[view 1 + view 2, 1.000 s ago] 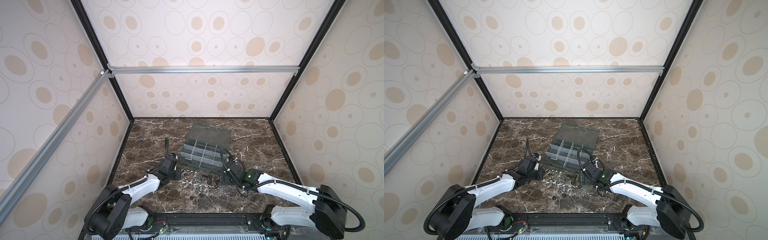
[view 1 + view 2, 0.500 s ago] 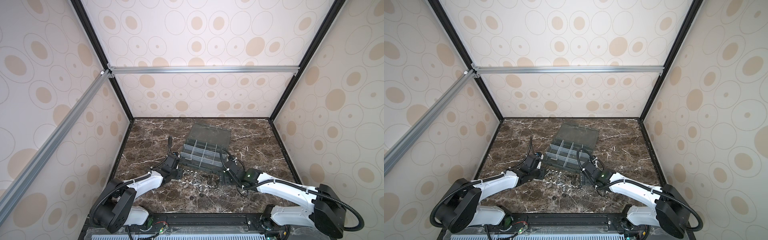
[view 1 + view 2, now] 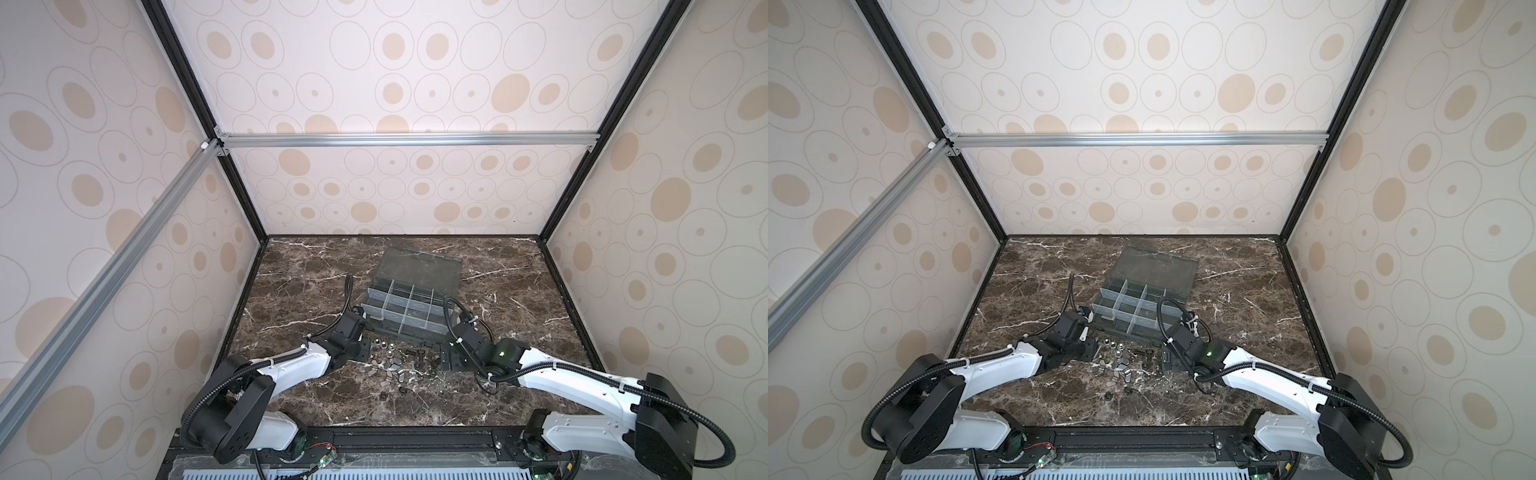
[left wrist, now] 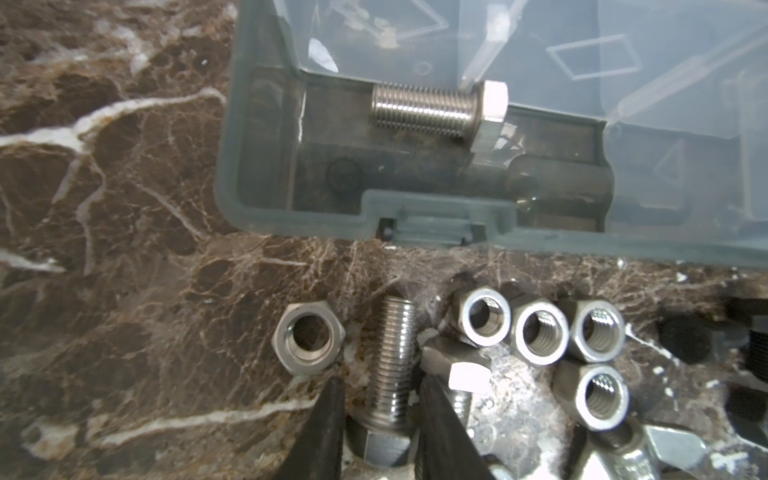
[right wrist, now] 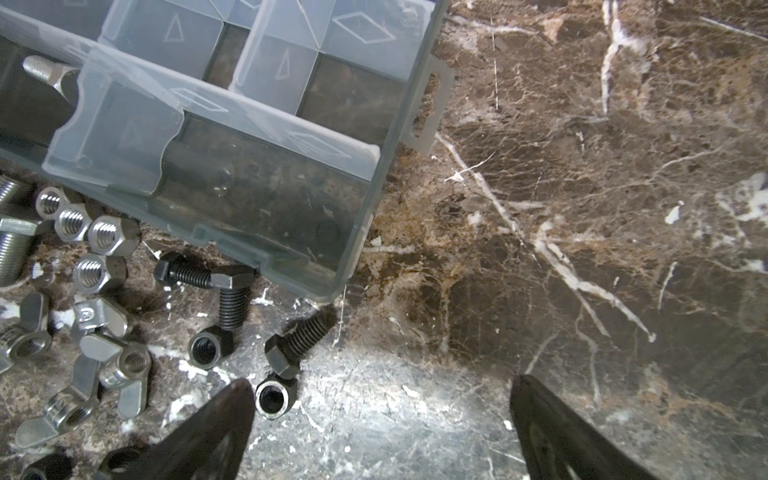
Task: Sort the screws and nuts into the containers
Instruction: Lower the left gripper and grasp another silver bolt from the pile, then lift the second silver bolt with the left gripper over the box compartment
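A silver screw (image 4: 392, 365) lies on the marble, head toward the camera. My left gripper (image 4: 384, 424) is shut on it, one finger against each side of its hex head. Several silver nuts (image 4: 540, 332) sit beside it, and one nut (image 4: 308, 338) lies apart. The containers are cells of a smoky organizer box (image 3: 409, 311); one cell holds a silver screw (image 4: 432, 110). My right gripper (image 5: 382, 384) stands wide open over bare marble, with a black nut (image 5: 272, 400) by one fingertip. Black screws (image 5: 297, 343) lie near the box corner (image 5: 332, 286). In both top views the left gripper (image 3: 365, 348) and the right gripper (image 3: 1165, 359) flank the pile.
The box lid (image 3: 424, 266) lies open behind the cells. Wing nuts (image 5: 99, 320) and more black pieces (image 3: 402, 390) are scattered in front of the box. Patterned walls enclose the marble floor (image 3: 519, 291) on three sides.
My left arm has reached further toward the pile and its jaws have narrowed onto the silver screw. The right arm has shifted slightly to the right.
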You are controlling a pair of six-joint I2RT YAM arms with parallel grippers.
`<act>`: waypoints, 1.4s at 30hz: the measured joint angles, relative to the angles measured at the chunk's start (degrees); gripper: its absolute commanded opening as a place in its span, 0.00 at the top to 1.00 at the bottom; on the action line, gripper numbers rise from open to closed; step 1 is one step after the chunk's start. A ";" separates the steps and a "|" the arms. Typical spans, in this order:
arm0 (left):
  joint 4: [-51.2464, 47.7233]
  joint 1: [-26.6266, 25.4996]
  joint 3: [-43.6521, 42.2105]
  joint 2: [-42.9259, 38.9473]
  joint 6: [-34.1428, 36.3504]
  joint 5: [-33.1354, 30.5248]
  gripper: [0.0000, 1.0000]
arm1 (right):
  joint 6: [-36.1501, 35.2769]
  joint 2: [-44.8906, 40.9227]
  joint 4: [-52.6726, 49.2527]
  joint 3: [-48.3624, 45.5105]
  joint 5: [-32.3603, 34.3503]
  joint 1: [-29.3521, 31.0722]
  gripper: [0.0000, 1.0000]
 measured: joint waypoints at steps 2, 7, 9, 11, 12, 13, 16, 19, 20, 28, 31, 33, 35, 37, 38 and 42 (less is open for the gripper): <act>-0.11 -0.02 0.39 0.63 0.07 -0.42 0.69 | 0.13 -0.37 0.00 -0.22 0.02 0.00 0.00; -0.42 -0.04 2.49 2.62 0.68 -0.92 0.70 | 0.76 -0.96 -0.17 -0.94 -0.02 0.00 0.00; -0.46 -0.07 3.30 3.45 0.92 -1.25 0.71 | 0.96 -1.11 -0.15 -1.09 -0.04 0.00 0.00; -0.83 -0.07 4.20 4.39 1.25 -1.55 0.71 | 1.16 -1.33 -0.15 -1.38 -0.07 0.00 0.00; -1.18 -0.09 4.79 5.01 1.44 -1.79 0.71 | 1.31 -1.40 -0.17 -1.53 -0.04 0.00 0.00; -1.33 -0.13 5.20 5.51 1.62 -2.05 0.71 | 1.36 -1.49 -0.17 -1.70 -0.07 0.00 0.00; -1.49 -0.22 5.90 6.64 2.21 -2.75 0.72 | 1.66 -1.68 -0.31 -1.92 -0.04 0.00 0.00; -2.34 -0.22 6.75 7.50 2.97 -3.17 0.72 | 2.05 -2.23 -0.39 -2.40 -0.02 0.00 0.00; -2.60 -0.26 7.10 7.82 3.23 -3.30 0.72 | 2.16 -2.36 -0.42 -2.51 0.00 0.00 0.00; -3.02 -0.63 8.15 9.62 4.61 -3.78 0.80 | 2.60 -2.89 -0.39 -2.82 0.09 0.00 0.00; -2.97 -0.63 8.26 9.75 4.76 -4.02 0.83 | 2.60 -2.89 -0.39 -2.84 0.20 0.00 0.00; -2.97 -0.63 8.26 9.75 4.79 -4.04 0.84 | 2.64 -2.89 -0.42 -2.89 0.24 0.00 0.00; -2.95 -0.63 8.26 9.75 4.76 -4.04 0.85 | 2.69 -2.89 -0.42 -2.91 0.26 0.00 0.00; -2.93 -0.63 8.26 9.73 4.74 -4.02 0.87 | 2.84 -2.89 -0.42 -2.91 0.35 0.00 0.00; -2.93 -0.63 8.24 9.66 4.70 -3.98 0.87 | 2.91 -2.89 -0.42 -2.93 0.42 0.00 0.00; -2.97 -0.66 7.74 8.41 4.37 -3.26 0.89 | 3.32 -3.37 -0.72 -3.26 0.46 0.00 0.00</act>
